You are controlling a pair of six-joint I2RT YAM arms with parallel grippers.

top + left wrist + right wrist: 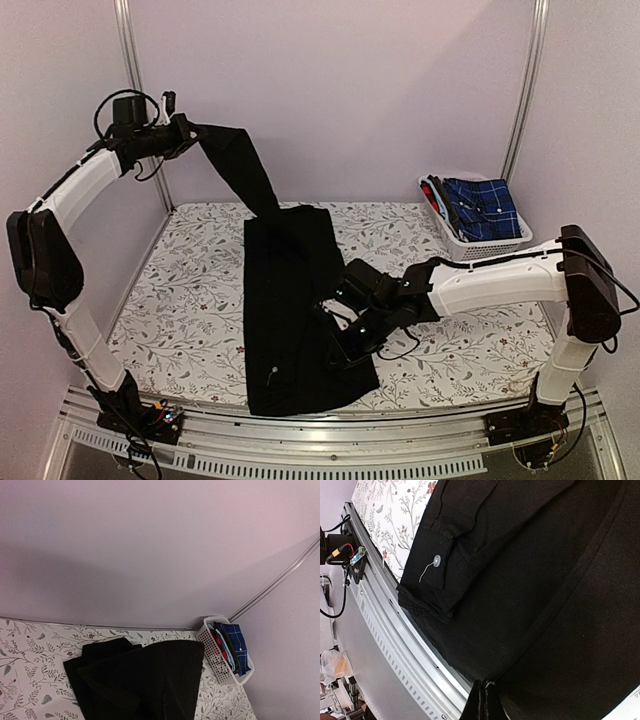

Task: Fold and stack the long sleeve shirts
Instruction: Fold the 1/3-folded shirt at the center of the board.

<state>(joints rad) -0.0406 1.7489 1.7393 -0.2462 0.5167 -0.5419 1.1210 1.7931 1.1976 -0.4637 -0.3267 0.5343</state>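
A long black shirt (295, 300) lies lengthwise down the middle of the flowered table (180, 300). One sleeve (238, 165) rises off its far end, stretched up to my left gripper (192, 131), which is held high at the back left and shut on it. The left wrist view shows this black cloth (145, 680) below, but not the fingers. My right gripper (338, 352) sits low on the shirt's near right part. Its fingers (481, 705) are pressed together, pinching a fold of the black cloth (530, 580). A buttoned cuff (436, 560) lies folded near the front edge.
A white slotted basket (487, 246) stands at the back right corner with a folded blue plaid shirt (482, 208) and other folded clothes in it; the basket (212, 652) also shows from the left wrist. A metal rail (395, 630) runs along the table's near edge.
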